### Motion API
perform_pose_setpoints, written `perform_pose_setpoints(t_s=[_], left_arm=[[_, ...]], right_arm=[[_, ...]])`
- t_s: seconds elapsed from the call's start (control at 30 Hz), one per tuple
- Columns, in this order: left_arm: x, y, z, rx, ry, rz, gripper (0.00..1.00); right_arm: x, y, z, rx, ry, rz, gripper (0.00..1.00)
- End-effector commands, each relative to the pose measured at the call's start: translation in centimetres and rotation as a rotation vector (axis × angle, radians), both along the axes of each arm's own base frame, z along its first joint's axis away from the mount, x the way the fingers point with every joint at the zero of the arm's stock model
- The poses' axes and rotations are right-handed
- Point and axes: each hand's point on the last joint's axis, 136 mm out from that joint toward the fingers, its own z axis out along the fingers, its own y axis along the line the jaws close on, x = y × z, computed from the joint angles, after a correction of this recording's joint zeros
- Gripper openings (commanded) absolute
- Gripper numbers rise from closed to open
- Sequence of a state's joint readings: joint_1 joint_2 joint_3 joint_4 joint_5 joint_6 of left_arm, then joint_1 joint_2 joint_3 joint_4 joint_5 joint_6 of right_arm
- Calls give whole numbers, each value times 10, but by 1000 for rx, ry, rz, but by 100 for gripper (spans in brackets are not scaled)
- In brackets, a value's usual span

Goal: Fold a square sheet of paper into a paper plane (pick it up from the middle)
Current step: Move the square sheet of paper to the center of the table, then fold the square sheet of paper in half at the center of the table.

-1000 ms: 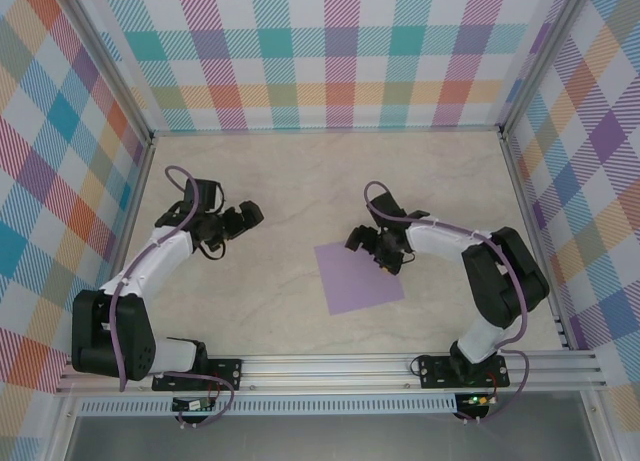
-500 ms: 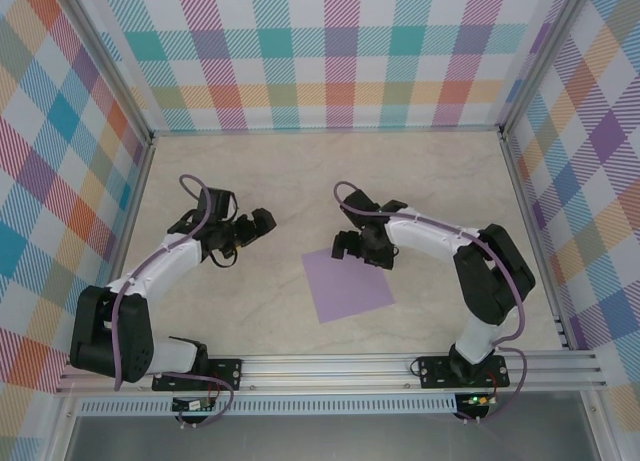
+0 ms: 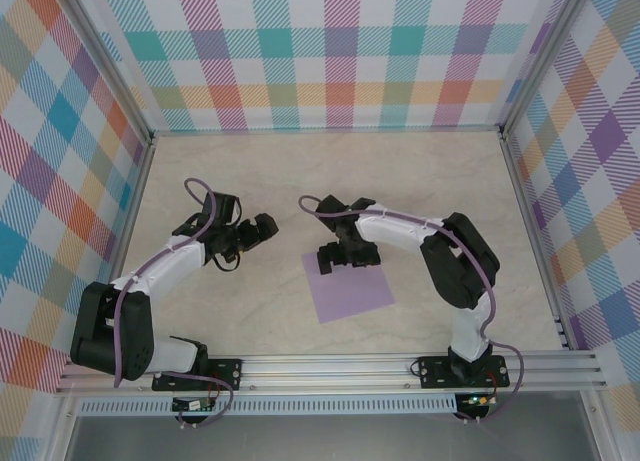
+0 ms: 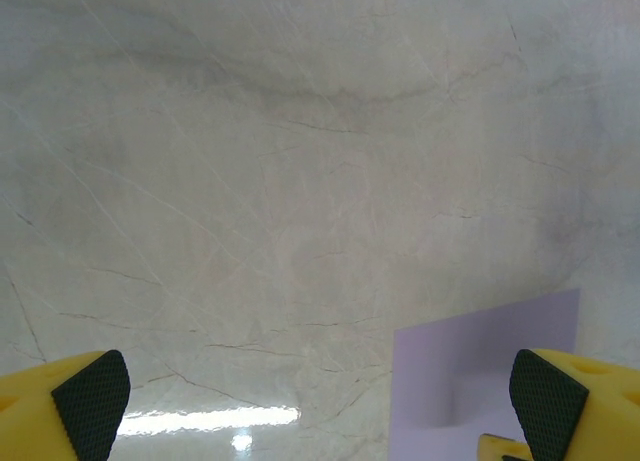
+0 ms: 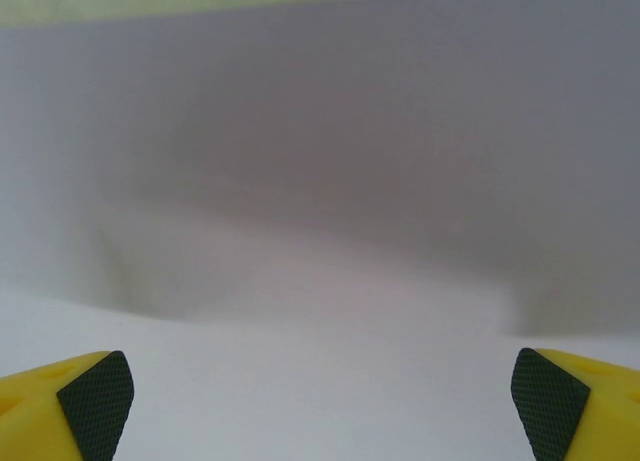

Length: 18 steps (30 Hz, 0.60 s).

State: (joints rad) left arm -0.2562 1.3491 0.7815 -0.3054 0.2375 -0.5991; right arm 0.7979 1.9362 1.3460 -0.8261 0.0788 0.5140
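Observation:
The square sheet of paper [image 3: 350, 289] lies flat on the marble table, lavender and unfolded. My right gripper [image 3: 336, 260] hangs open over the middle of the sheet's far edge. In the right wrist view the paper [image 5: 320, 181] spreads under the open gripper [image 5: 320, 406], with nothing between the fingers. My left gripper [image 3: 265, 230] is open to the left of the sheet, apart from it, pointing toward it. In the left wrist view a corner of the paper [image 4: 480, 366] shows at the lower right beside the open gripper [image 4: 320, 401].
Plaid walls close the table [image 3: 300, 181] on the left, back and right. An aluminium rail [image 3: 330, 369] runs along the near edge, with both arm bases bolted on it. Bare marble [image 4: 300, 161] stretches beyond the left gripper.
The right arm has swung left to the middle of the sheet's far edge, and the sheet slid slightly left. The left gripper moved a little right toward the paper.

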Motion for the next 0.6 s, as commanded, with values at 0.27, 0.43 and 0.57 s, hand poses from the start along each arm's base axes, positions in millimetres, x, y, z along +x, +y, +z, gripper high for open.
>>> perform_pose_setpoints(t_s=[0.27,0.43,0.57], left_arm=[[-4,-1,-8,30,18,3,100],[-6,1,-10,37,26,7,100],[-8,1,-12,39,30,7,100]], right_arm=[[-16,-6,-31,-115,68,57,99],[-23,-14,-52,-157,107,26,96],[-25,-14,-61,-140,111,6,92]])
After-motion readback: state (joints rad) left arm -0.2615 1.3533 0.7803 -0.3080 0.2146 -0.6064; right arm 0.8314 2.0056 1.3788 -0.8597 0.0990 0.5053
